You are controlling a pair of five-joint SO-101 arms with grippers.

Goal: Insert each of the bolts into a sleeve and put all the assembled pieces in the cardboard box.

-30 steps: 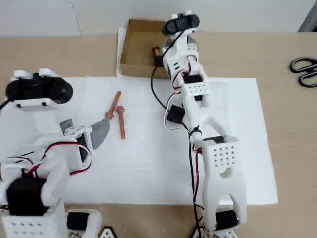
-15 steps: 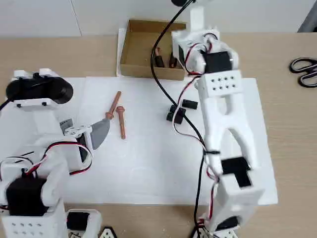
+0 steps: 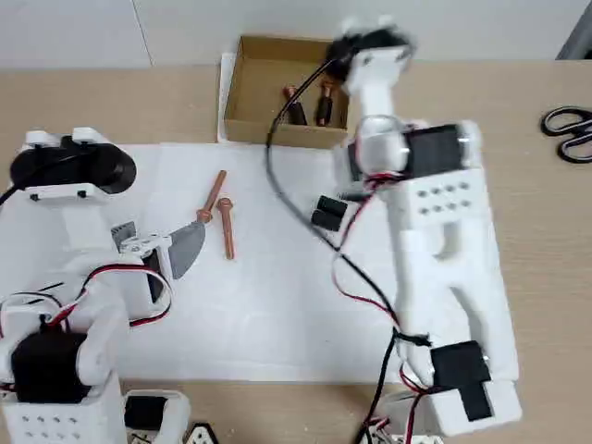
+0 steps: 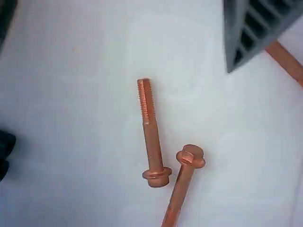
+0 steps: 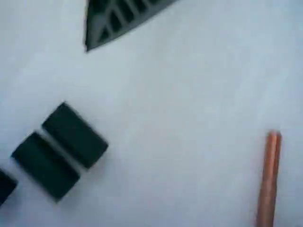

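pulling back from the cardboard box, the right arm is now standing folded above the far right part of the white mat. a second ago it was stretching out low, with its front end at the box. the left arm, the loose bolts and the sleeves are staying where they were.

one assembled piece is lying in the box beside another assembled piece. each is a copper bolt with a dark sleeve on its shaft.

a slanted bolt and a straight bolt are lying loose on the mat. their heads are sitting just beside each other and their shafts are pointing opposite ways.

the left gripper is hovering over the mat near the bolt heads. whether its jaws are apart or together cannot be told.

a pair of black sleeves is lying side by side on the mat, just beside the right arm and well apart from the loose bolts.

the right gripper is hanging above the mat near these sleeves, with one grey jaw tip showing in its wrist view. its jaws' state cannot be told either.

scissors are lying on the wooden table, off the mat to the far right.
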